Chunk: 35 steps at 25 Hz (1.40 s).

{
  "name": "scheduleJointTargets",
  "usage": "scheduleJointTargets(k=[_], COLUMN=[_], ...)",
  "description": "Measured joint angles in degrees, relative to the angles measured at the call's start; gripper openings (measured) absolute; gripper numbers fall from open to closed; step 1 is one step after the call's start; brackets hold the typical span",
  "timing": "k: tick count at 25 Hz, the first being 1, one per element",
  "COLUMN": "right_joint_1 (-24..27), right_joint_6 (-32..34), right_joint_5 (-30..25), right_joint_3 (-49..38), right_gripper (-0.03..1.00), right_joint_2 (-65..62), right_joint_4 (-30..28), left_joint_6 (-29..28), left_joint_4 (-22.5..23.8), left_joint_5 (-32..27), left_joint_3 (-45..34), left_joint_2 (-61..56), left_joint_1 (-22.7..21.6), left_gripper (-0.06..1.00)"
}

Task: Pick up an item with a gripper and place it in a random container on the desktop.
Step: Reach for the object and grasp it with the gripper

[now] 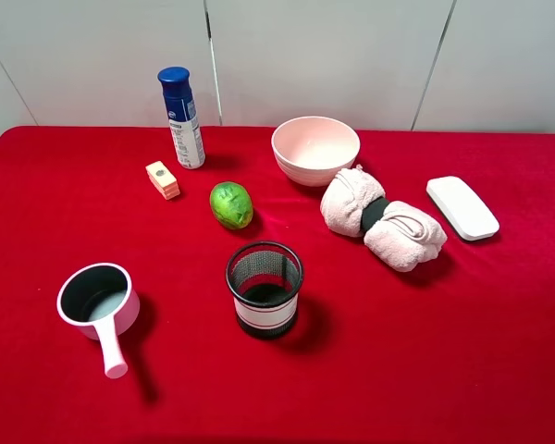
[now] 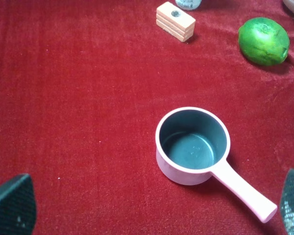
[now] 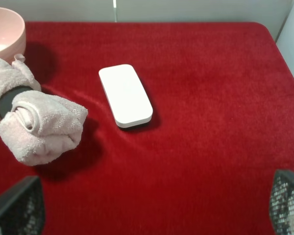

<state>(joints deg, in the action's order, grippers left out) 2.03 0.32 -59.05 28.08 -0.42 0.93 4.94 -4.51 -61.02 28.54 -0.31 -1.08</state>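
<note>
Open and empty: right gripper (image 3: 149, 208) and left gripper (image 2: 152, 208), both spread wide.
Beyond, white soap-like block (image 3: 126, 95) flat on red cloth (image 3: 210, 73), untouched: low, smooth, may slip a pinch. Towel roll (image 3: 39, 122) between it and pink bowl (image 3: 5, 34) could snag the carry.

Of the left jaws, only two dark grey-green wedge-shaped fingertips (image 2: 12, 205) are shown, faintly speckled; the right jaws' black fingertips (image 3: 286, 203) are covered in a fine dotted grid texture.
</note>
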Motion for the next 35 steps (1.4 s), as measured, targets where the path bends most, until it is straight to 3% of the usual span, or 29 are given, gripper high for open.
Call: scheduleJointTargets(k=[25,35], right_joint_1=[0.0,0.0], right_joint_6=[0.0,-0.3], right_joint_5=[0.0,0.9], right_joint_3=[0.0,1.5], right_gripper=[0.69,0.69], right_joint_2=[0.1,12.7], right_joint_4=[0.3,3.8], left_joint_6=[0.0,0.0], left_joint_4=[0.0,0.0], left_joint_5=[0.0,0.0], left_joint_3=[0.0,0.0], left_joint_2=[0.0,0.0], left_joint_1=[0.0,0.0], left_gripper=[0.99,0.99])
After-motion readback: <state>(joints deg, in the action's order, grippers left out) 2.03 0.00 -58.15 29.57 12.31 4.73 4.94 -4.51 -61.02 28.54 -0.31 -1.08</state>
